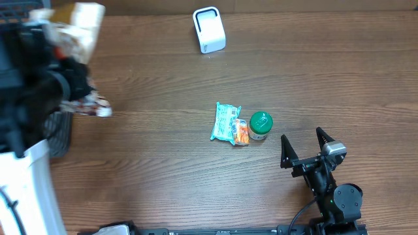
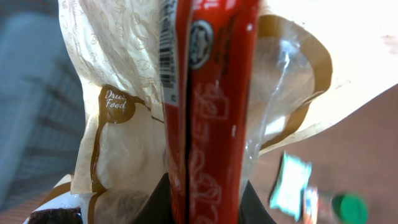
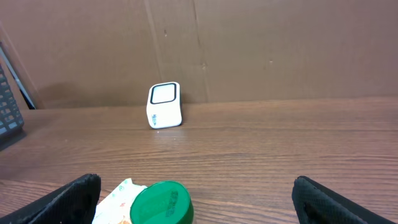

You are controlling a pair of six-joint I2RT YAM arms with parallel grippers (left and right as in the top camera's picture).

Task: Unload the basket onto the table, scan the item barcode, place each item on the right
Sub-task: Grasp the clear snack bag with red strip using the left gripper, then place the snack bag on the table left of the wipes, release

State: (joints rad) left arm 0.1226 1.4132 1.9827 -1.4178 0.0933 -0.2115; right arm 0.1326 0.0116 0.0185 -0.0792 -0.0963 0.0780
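Observation:
My left gripper [image 2: 205, 202] is shut on a flat red packet [image 2: 214, 106] that stands upright between the jaws. A barcode [image 2: 166, 59] runs along the packet's left edge. Close behind the packet is a beige and clear bag [image 2: 118, 130] with brown print. In the overhead view the left arm is a blurred mass at the far left, with the beige bag [image 1: 83, 26] above it. The white scanner [image 1: 209, 29] stands at the table's far edge, also seen as the scanner [image 3: 165, 104]. My right gripper [image 1: 304, 145] is open and holds nothing, just to the right of a green-lidded jar [image 3: 160, 202].
A teal packet [image 1: 226, 123], a small orange packet [image 1: 241, 132] and the green-lidded jar [image 1: 260, 125] lie together mid-table. A dark mesh basket [image 1: 60, 134] sits at the left edge, with a patterned wrapper [image 1: 93, 106] above it. Brown cardboard [image 3: 249, 50] backs the table.

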